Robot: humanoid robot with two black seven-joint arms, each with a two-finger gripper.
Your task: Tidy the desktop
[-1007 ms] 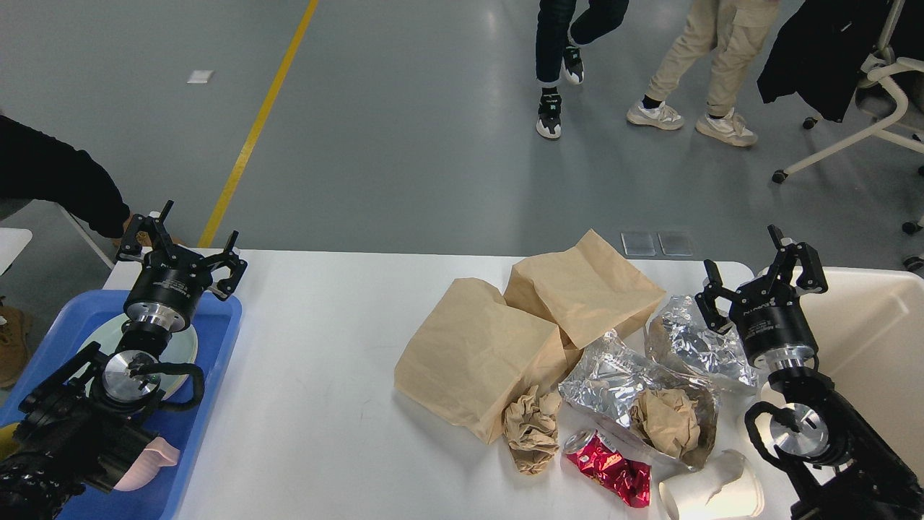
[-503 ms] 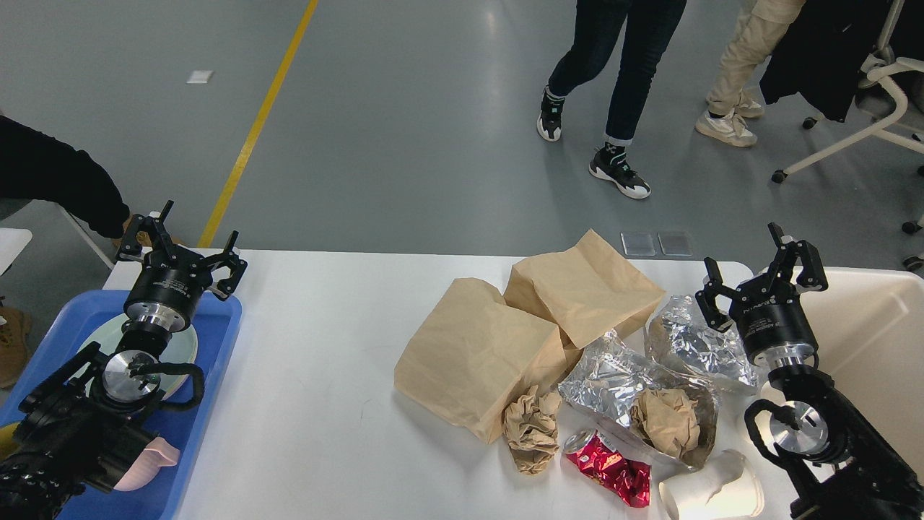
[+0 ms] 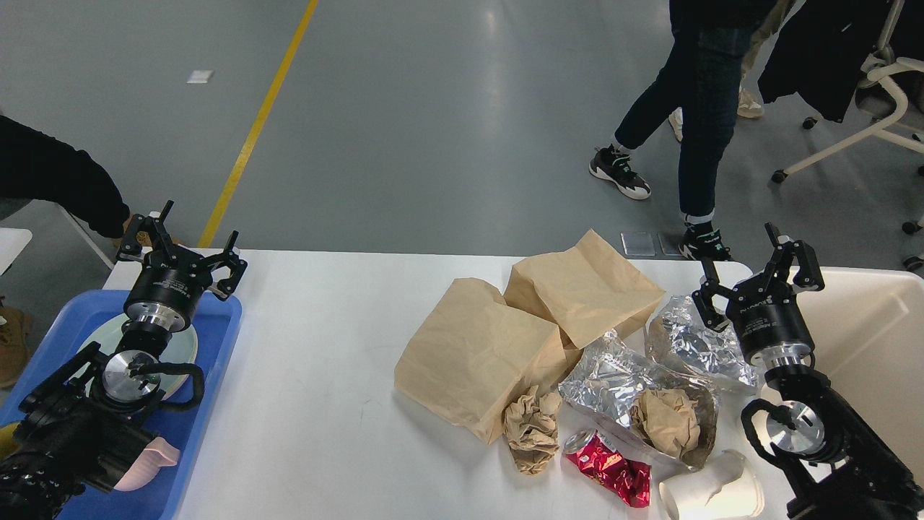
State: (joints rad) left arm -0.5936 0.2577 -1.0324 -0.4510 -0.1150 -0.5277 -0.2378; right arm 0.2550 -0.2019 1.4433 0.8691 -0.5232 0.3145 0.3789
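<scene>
The white desktop carries a heap of rubbish at its right half: two brown paper bags, crumpled silver foil, balls of brown paper, a crushed red can and a torn white paper cup. My left gripper hangs open over the far corner of the blue tray, holding nothing. At the right, my right gripper stands open beside the foil, empty, between the rubbish and the cream bin.
The blue tray holds a pale green plate and a pink dish. A person's dark sleeve is at the far left. Someone's legs stand just beyond the table's far edge; an office chair is farther right.
My right gripper has not moved. The left arm has not moved. Behind the table, a person in dark trousers has walked right, closer to the far right corner.
</scene>
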